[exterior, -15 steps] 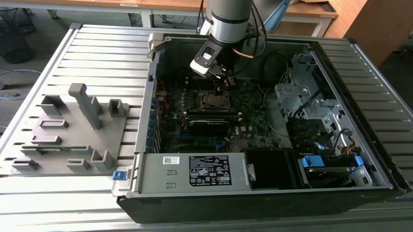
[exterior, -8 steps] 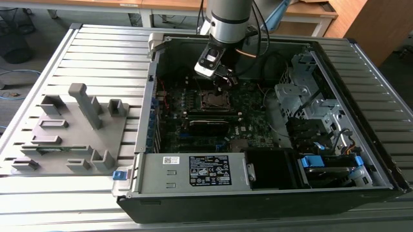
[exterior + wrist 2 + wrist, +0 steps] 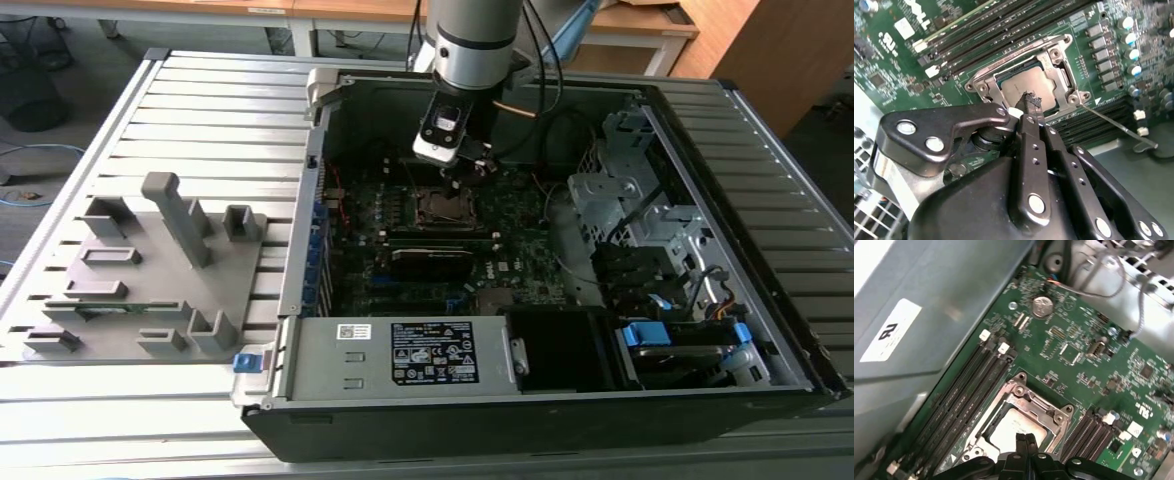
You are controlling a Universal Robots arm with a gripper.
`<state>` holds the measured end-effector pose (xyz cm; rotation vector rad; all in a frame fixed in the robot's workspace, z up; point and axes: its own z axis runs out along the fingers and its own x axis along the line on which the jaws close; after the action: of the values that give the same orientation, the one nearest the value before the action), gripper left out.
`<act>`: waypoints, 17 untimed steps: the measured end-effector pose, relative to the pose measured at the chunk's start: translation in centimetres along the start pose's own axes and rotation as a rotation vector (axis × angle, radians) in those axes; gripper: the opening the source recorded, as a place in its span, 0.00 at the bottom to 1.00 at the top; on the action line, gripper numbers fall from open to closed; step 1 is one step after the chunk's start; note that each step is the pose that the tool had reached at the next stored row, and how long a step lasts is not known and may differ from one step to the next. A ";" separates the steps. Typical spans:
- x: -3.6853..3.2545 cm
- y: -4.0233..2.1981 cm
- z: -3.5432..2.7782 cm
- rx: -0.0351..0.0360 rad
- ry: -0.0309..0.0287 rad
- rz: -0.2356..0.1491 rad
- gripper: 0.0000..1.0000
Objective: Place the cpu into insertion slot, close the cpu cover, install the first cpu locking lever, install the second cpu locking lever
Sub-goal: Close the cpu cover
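Observation:
In the exterior view my gripper (image 3: 461, 165) hangs inside the open computer case, just above the insertion slot (image 3: 445, 207) on the green board. Both wrist views show the cpu (image 3: 1016, 87) (image 3: 1015, 422) lying flat in the slot, its silver top visible through the cut-out. The cpu cover (image 3: 1056, 70) (image 3: 1043, 410) lies down over it as a metal frame. My gripper (image 3: 1029, 102) (image 3: 1026, 440) is shut with nothing between the fingers, its tip close over the cpu's edge. A thin wire locking lever (image 3: 1119, 129) sticks out sideways from one corner of the slot.
Memory slots (image 3: 994, 35) run along both sides of the socket. A silver power supply box (image 3: 427, 350) fills the case's near end, and a drive cage (image 3: 641, 200) with cables stands at the exterior view's right. A grey fixture plate (image 3: 147, 270) lies outside the case at the left.

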<state>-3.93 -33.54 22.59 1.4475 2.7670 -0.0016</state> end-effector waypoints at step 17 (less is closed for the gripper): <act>0.00 0.00 0.04 -0.0035 0.0016 -0.205 0.11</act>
<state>-3.93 -33.54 22.55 1.1574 2.9003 0.0014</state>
